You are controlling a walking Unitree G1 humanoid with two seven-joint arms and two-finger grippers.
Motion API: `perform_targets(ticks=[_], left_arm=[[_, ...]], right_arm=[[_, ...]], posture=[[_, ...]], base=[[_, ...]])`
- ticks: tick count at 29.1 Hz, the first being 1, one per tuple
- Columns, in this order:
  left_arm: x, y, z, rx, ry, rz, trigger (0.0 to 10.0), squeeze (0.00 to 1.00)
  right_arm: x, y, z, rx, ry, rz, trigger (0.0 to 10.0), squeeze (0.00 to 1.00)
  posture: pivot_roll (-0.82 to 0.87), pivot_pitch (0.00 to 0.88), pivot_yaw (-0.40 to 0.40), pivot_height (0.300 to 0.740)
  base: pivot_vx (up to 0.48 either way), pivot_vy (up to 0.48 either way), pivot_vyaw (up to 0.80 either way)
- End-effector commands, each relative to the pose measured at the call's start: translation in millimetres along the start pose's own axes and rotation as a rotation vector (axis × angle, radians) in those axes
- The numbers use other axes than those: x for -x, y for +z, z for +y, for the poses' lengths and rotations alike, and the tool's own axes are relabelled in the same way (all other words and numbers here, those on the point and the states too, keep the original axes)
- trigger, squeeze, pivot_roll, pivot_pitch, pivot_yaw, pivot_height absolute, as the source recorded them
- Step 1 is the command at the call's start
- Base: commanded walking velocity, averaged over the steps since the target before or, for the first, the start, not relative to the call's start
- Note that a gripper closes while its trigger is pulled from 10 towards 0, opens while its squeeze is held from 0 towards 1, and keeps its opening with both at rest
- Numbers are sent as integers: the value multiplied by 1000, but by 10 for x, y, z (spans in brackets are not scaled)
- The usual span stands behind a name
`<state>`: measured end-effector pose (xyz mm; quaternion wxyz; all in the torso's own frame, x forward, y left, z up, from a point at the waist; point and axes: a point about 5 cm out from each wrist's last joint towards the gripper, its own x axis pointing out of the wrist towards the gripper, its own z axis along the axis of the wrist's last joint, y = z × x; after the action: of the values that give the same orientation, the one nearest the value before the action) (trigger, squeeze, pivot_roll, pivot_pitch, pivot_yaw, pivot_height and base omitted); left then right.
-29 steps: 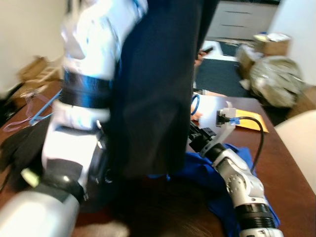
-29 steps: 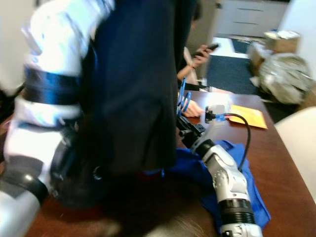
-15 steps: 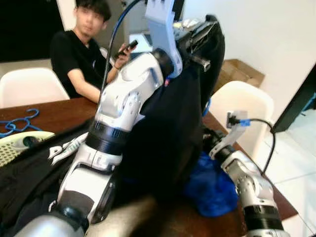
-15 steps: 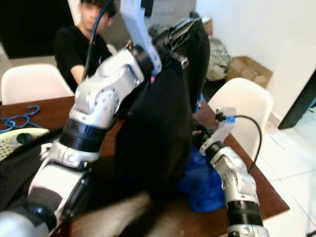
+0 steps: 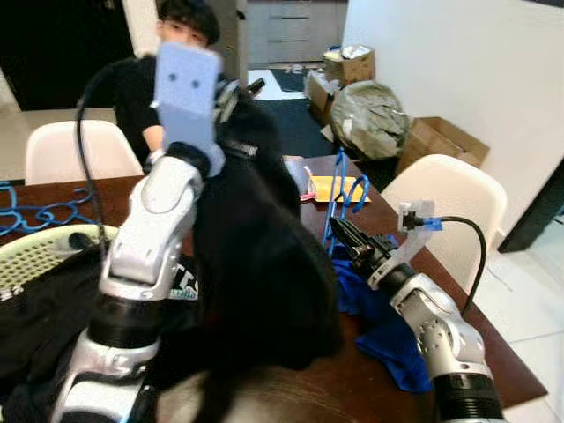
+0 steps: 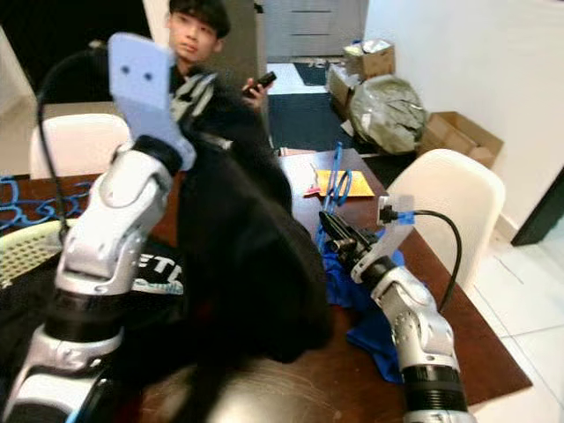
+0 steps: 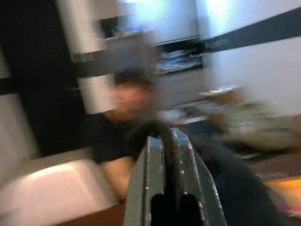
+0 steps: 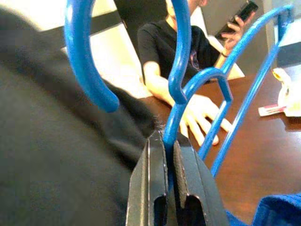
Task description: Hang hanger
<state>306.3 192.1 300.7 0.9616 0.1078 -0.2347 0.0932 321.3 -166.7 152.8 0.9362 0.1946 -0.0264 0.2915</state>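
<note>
My left gripper (image 5: 231, 93) is raised high over the table and is shut on the top of a black garment (image 5: 264, 273), which hangs down from it in front of me. In the left wrist view the fingers (image 7: 146, 179) pinch a dark fold. My right gripper (image 5: 338, 226) is lower and to the right, shut on the wire of a blue hanger (image 5: 345, 187) that stands upright beside the garment. In the right wrist view the blue hanger's hook rises just above the fingers (image 8: 150, 188).
A blue cloth (image 5: 381, 310) lies on the brown table (image 5: 493, 370) under my right arm. More blue hangers (image 5: 35, 210), a pale basket (image 5: 35, 256) and dark clothes sit on the left. A person (image 5: 139, 97) sits across the table with a phone. White chairs (image 5: 441, 189) stand around.
The whole view has swung round as my head moved. Both grippers keep their hold. The raised garment now hangs left of the blue hanger instead of covering it.
</note>
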Motion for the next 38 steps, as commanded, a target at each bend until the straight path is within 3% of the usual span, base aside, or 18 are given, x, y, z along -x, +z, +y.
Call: perform_targets(ticks=[1, 5, 6, 8, 9, 11, 12, 16, 18, 19, 21, 25, 28, 31, 32, 35, 36, 38], left_arm=[[85, 171, 425, -132, 193, -65, 3647, 0], [85, 171, 425, -132, 193, -65, 3647, 0], [153, 333, 735, -262, 302, -120, 3725, 0], [153, 333, 735, -262, 302, -120, 3725, 0], [207, 568, 968, -383, 388, -194, 3216, 0], [207, 568, 968, -383, 388, -194, 3216, 0], [263, 783, 1093, -475, 453, -261, 2980, 0], [315, 873, 1141, -533, 487, -279, 2941, 0], [368, 771, 1111, -541, 486, -232, 3059, 0], [424, 576, 1041, -512, 462, -158, 3059, 0], [424, 576, 1041, -512, 462, -158, 3059, 0], [729, -176, 737, -333, 379, 139, 3608, 0], [787, -348, 616, -286, 332, 203, 4235, 0], [721, -320, 522, -215, 285, 177, 5059, 0], [636, -219, 462, -199, 237, 124, 6275, 580], [636, -219, 462, -199, 237, 124, 6275, 580], [544, -81, 411, -181, 196, 53, 4824, 1000], [417, 94, 332, -168, 131, -32, 4431, 1000]], right_arm=[[-27, -13, 14, -7, 19, 15, 10000, 0], [-27, -13, 14, -7, 19, 15, 10000, 0], [-57, -20, 22, -11, 29, 18, 10000, 0], [-57, -20, 22, -11, 29, 18, 10000, 0], [-85, -26, 28, -12, 37, 20, 10000, 0], [-85, -26, 28, -12, 37, 20, 10000, 0], [-103, -30, 32, -13, 42, 22, 10000, 0], [-116, -34, 34, -13, 47, 24, 10000, 0], [-120, -36, 36, -13, 49, 26, 10000, 0], [-120, -37, 35, -14, 50, 28, 10000, 0], [-120, -37, 35, -14, 50, 28, 10000, 0], [-101, -66, 34, -15, 50, 40, 10000, 0], [-99, -79, 37, -16, 51, 43, 10000, 0], [-104, -86, 39, -16, 53, 45, 10000, 0], [-109, -90, 40, -17, 54, 45, 10000, 0], [-109, -90, 40, -17, 54, 45, 10000, 0], [-112, -94, 43, -17, 55, 44, 10000, 0], [-117, -101, 48, -18, 55, 42, 10000, 0]], posture=[[103, 0, -67, 740], [103, 0, -67, 740], [118, 0, -75, 740], [118, 0, -75, 740], [128, 0, -80, 740], [128, 0, -80, 740], [133, 0, -85, 740], [138, 0, -86, 740], [135, 0, -85, 740], [136, 0, -84, 740], [136, 0, -84, 740], [137, 0, -85, 740], [135, 0, -86, 740], [133, 0, -86, 740], [134, 0, -84, 740], [134, 0, -84, 740], [132, 0, -81, 740], [132, 0, -78, 740]], base=[[0, 0, 0], [0, 0, 0], [0, 0, 0], [0, 0, 0], [0, 0, 0], [0, 0, 0], [0, 0, 0], [0, 0, 0], [0, 0, 0], [0, 0, 0], [0, 0, 0], [0, 0, 0], [0, 0, 0], [0, 0, 0], [0, 0, 0], [0, 0, 0], [0, 0, 0], [0, 0, 0]])
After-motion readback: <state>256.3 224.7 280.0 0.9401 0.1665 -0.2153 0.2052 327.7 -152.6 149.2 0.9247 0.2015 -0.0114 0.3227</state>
